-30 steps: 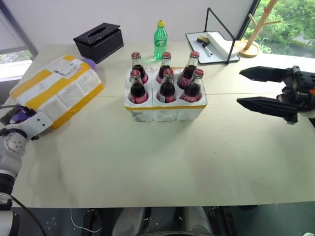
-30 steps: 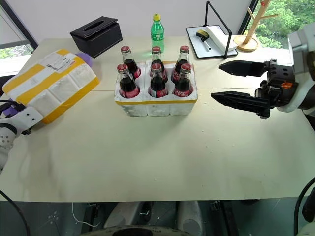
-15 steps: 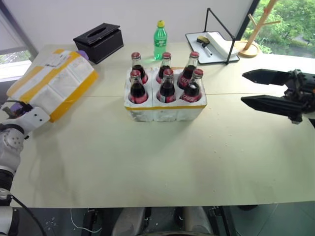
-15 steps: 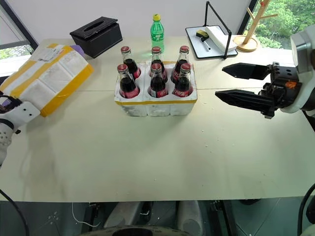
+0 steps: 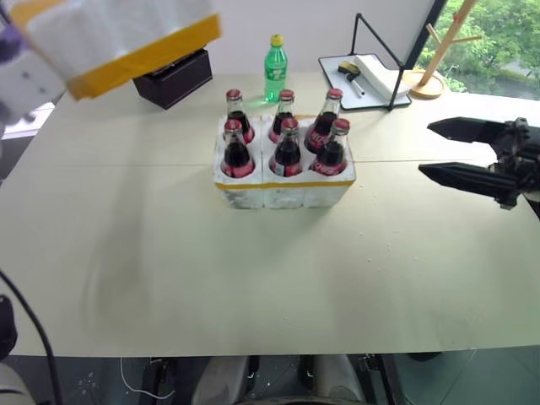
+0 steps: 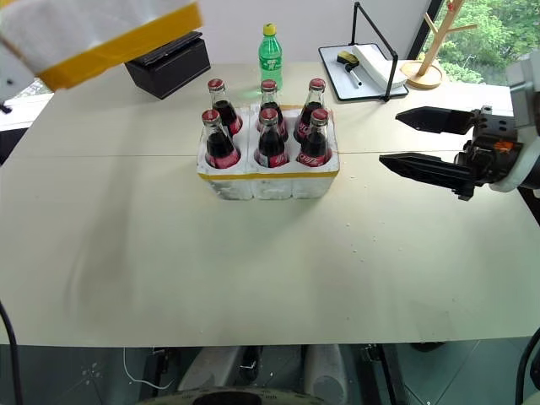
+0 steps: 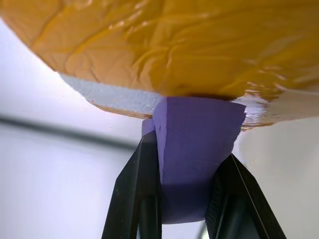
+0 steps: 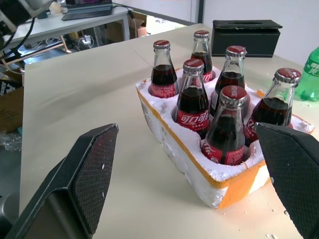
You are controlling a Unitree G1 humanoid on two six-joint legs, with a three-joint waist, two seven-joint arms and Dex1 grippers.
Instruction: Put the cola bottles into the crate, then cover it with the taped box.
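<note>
Six cola bottles [image 5: 287,148] stand upright in the wells of the white crate [image 5: 283,192] at the table's middle. The taped box [image 5: 118,38], white with yellow stripes, hangs high above the table's far left corner. In the left wrist view my left gripper [image 7: 188,149] is shut on a purple tab [image 7: 197,124] under the taped box's yellow edge [image 7: 164,45]. My right gripper [image 5: 426,149] hovers open to the right of the crate, pointing at it, with nothing between its fingers.
A black tissue box [image 5: 173,80] sits at the back left, partly behind the raised box. A green bottle [image 5: 275,59] stands behind the crate. A tray with a black frame [image 5: 367,76] and a wooden stand [image 5: 430,80] are at the back right.
The taped box has risen from the table's left side to high in the air, carried up and slightly right by my left gripper. The right gripper has barely shifted.
</note>
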